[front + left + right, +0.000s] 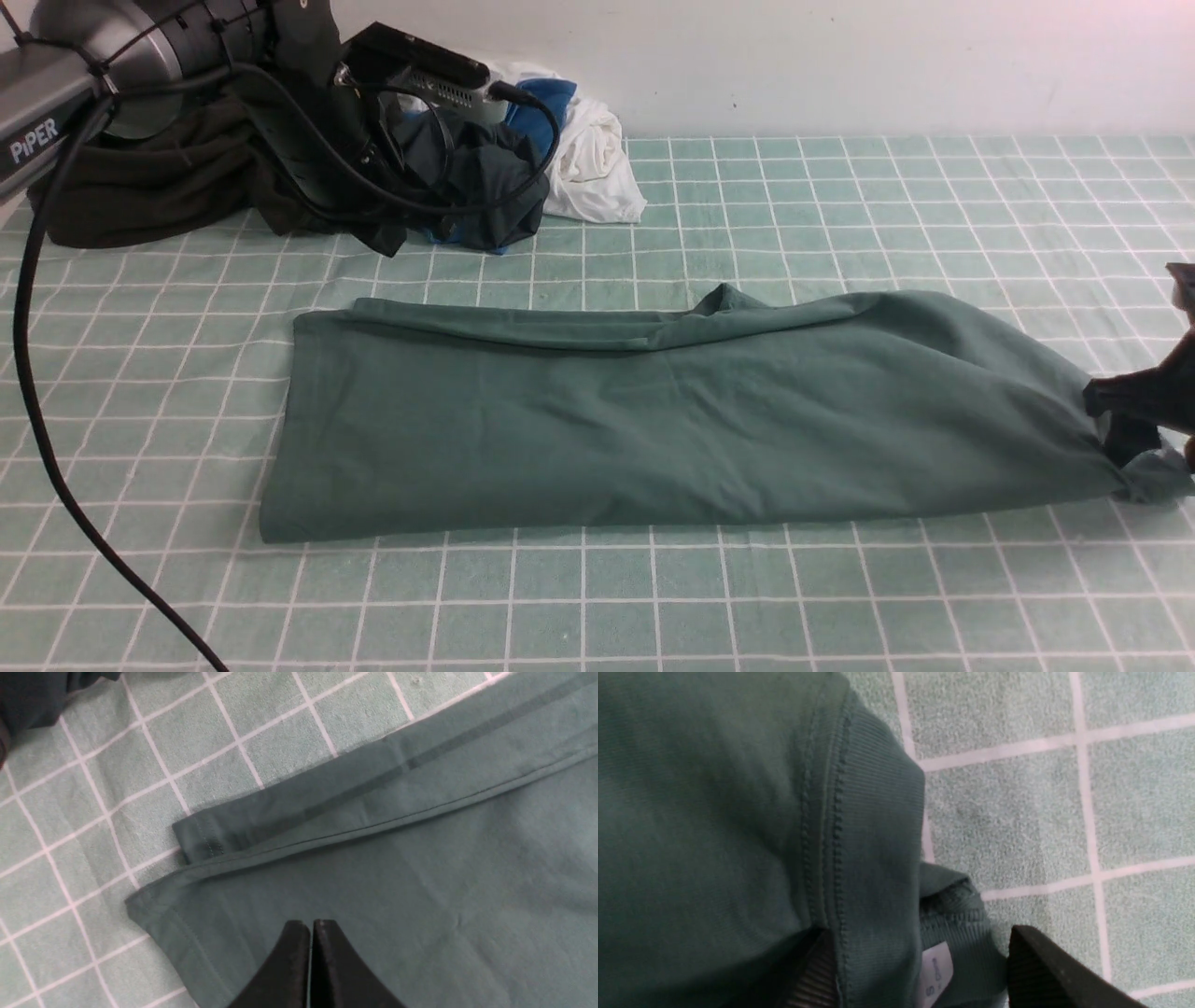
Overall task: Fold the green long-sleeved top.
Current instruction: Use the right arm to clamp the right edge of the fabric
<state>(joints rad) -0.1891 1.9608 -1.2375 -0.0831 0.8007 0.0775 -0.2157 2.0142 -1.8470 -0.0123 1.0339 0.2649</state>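
Green long-sleeved top [653, 420], bench [840, 607]: lengthwise fold done, crosswise folds outstanding; left fingers [285, 966] clenched empty, right fingers [1055, 975] spread astride collar [878, 835]

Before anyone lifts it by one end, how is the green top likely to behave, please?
Probably floppy: the green top lies in soft wrinkles, so it should drape and sag. Likely light, being thin jersey. Its folded layers, loose at the hem, may slide apart.
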